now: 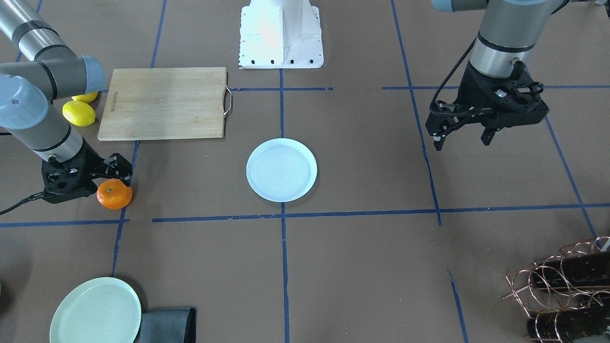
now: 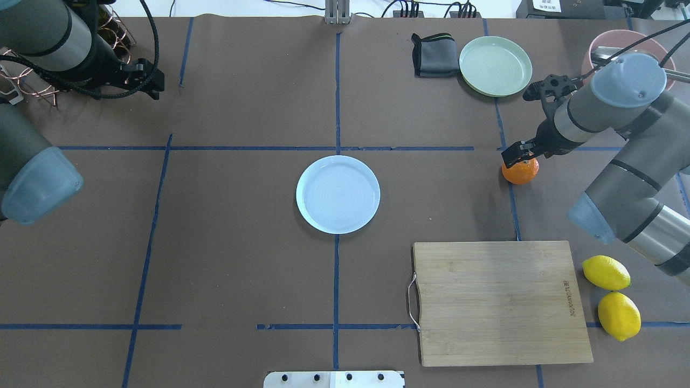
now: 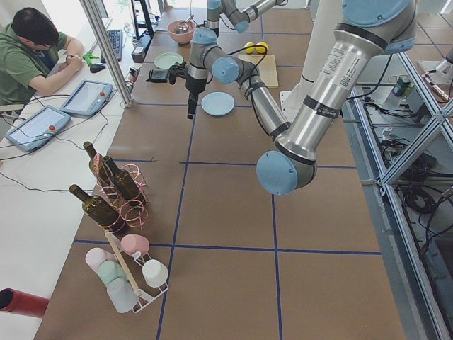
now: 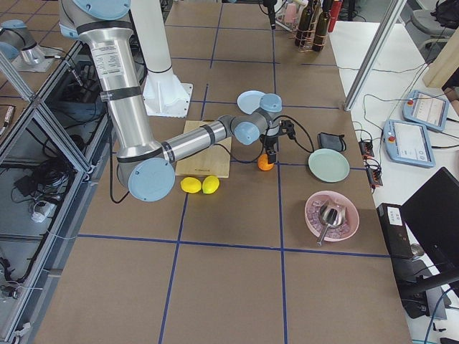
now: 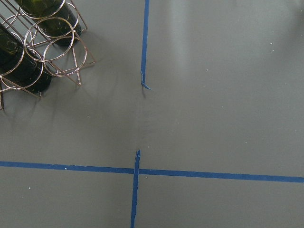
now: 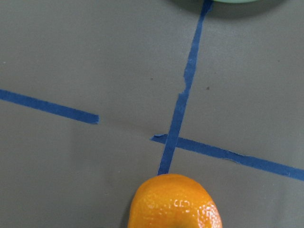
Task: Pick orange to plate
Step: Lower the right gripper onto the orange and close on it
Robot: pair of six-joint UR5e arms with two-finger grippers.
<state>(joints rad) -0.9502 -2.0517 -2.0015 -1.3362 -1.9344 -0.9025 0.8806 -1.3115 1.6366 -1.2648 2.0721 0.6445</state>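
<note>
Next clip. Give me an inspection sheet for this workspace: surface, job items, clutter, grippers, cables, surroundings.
Surface: brown table with a blue tape grid; no spills seen.
Job's things: orange sits on a tape line on the robot's right; bluish-white plate at the centre, empty.
Clutter: wooden cutting board, two lemons beside it, pale green plate, dark cloth, wine rack with bottles, pink bowl.
Grippers: right gripper directly over the orange, jaws open; left gripper above bare table, jaws open, empty.
Cables: a black cable at each wrist.
Surroundings: seated operator, teach pendants on the side bench.
</note>
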